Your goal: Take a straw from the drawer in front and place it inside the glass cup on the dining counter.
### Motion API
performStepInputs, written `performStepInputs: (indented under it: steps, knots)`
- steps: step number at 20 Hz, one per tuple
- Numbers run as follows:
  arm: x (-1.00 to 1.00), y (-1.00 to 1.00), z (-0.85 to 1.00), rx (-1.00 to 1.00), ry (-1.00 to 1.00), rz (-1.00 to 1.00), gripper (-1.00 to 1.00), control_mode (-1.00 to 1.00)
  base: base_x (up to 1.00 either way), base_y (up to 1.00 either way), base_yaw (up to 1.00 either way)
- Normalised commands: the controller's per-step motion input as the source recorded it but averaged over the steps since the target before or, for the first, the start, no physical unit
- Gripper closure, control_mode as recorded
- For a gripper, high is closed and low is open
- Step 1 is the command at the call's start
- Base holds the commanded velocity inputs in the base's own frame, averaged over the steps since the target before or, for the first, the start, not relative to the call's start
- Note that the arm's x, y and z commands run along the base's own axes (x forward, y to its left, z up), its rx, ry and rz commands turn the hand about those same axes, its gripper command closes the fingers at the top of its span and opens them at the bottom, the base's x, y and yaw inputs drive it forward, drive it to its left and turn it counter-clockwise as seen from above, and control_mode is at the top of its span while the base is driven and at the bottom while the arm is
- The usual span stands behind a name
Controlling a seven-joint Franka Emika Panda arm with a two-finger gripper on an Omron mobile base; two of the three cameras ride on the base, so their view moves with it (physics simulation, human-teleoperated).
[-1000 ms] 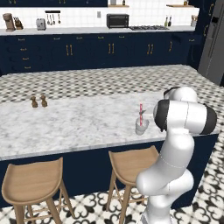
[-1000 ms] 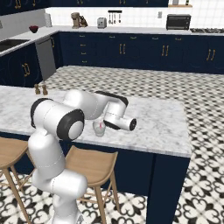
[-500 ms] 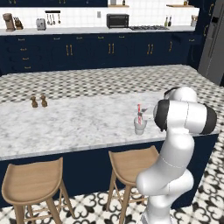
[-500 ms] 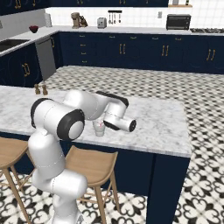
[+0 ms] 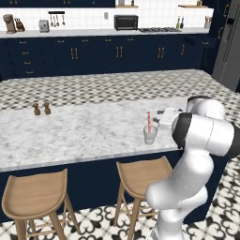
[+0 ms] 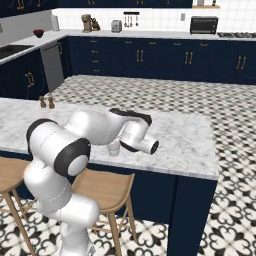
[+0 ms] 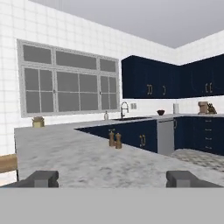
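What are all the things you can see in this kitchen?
straw: one, red and white, standing in the glass cup
glass cup: one, clear grey, on the dining counter near its front edge
dining counter: one, white-grey marble
grinders: two, brown, far left on the dining counter
stools: two, wooden, under the counter's edge
toaster oven: one, black, back worktop
hand: one, open, fingers dark, beside the cup

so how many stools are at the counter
2 in view: one stool at the left of the counter, one stool under the cup, beside the arm. More may be hidden past the frame or behind the arm.
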Motion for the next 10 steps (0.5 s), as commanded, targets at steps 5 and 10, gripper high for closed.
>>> performStepInputs:
  steps: [5,10]
  knots:
    - [-0.98,-0.12,1.00,0.00,-0.03,-0.02,-1.00,-1.00,0.00,0.00,0.00]
    - [-0.98,-0.04,0.91,-0.04,0.04,-0.08,-1.00,-1.00,0.00,0.00,0.00]
